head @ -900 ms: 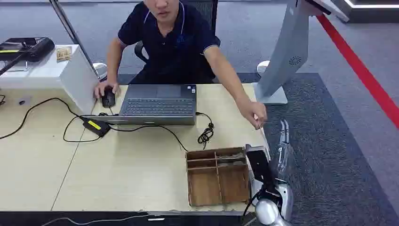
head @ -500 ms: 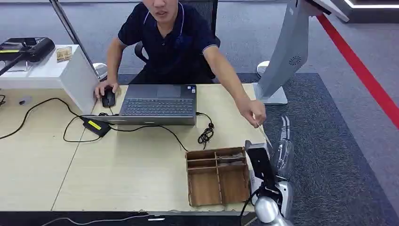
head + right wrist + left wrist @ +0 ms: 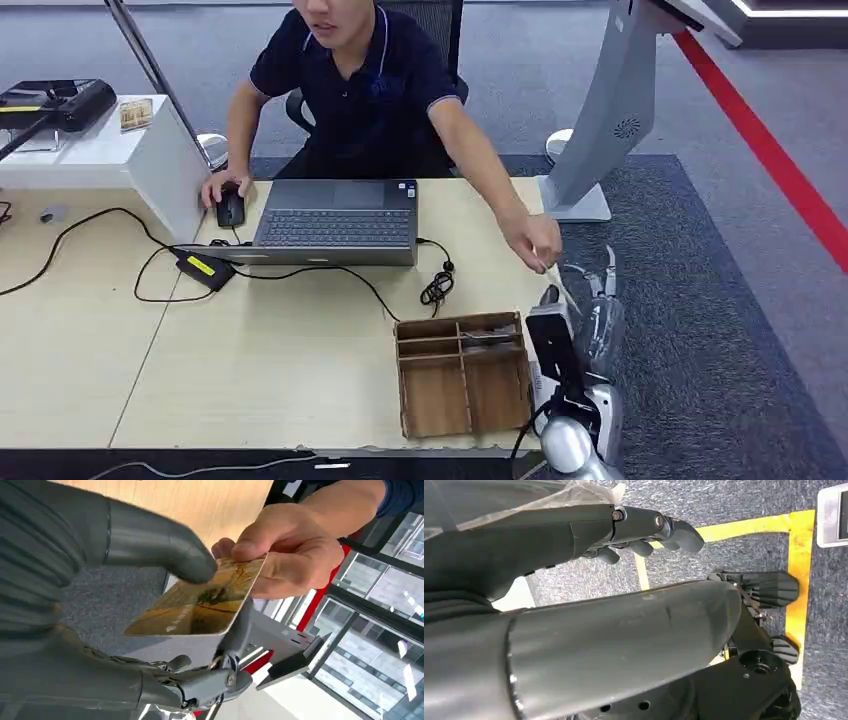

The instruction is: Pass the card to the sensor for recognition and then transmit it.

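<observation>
A gold patterned card (image 3: 200, 605) is pinched at its far end by a person's hand (image 3: 285, 555) reaching over the table's right edge (image 3: 535, 240). My right hand (image 3: 585, 300) is just below that hand, beside the table corner. My thumb (image 3: 160, 542) lies over the card's near corner, while my fingers (image 3: 210, 680) spread out underneath, apart from it. My left hand (image 3: 644, 530) hangs by my body over grey carpet, fingers loosely bent, holding nothing.
A wooden divided tray (image 3: 462, 375) sits at the table's front right, close to my right arm. A laptop (image 3: 335, 222), mouse (image 3: 230, 208) and cables lie further back. A grey kiosk stand (image 3: 610, 110) rises at the right, and a white box (image 3: 110, 150) at the left.
My right hand has partly closed and its thumb has come over the card. The person's hand has stayed on the card and drawn slightly back.
</observation>
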Controlling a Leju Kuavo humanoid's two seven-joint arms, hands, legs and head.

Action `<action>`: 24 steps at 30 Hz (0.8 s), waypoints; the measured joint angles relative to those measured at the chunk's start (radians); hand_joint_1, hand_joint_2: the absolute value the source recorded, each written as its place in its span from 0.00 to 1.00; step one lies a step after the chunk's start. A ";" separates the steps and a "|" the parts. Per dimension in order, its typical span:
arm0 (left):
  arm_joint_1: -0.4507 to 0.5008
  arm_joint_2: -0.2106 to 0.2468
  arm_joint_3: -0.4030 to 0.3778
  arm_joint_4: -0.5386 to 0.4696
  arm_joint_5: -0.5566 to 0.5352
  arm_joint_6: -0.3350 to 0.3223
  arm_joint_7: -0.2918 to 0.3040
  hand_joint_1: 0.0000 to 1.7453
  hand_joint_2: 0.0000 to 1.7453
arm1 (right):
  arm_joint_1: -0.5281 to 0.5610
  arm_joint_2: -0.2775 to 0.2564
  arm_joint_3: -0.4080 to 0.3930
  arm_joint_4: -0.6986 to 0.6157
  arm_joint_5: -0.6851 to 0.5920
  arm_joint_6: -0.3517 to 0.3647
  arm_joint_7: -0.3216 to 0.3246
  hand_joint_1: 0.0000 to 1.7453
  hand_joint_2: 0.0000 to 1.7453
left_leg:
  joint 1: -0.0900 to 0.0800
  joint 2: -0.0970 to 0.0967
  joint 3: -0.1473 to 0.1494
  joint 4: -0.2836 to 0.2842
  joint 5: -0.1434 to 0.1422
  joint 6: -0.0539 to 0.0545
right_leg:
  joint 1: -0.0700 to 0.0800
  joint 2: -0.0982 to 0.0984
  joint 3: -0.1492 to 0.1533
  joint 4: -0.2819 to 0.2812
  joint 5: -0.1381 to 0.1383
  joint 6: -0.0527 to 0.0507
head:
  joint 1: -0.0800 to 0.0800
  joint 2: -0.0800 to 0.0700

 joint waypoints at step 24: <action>0.000 0.000 0.000 0.000 0.007 0.010 0.000 0.00 0.00 | 0.045 -0.006 -0.051 0.022 0.032 0.000 -0.015 1.00 1.00 | 0.000 0.000 0.000 0.000 0.000 0.000 | 0.000 0.000 0.000 0.000 0.000 0.000 | 0.000 0.000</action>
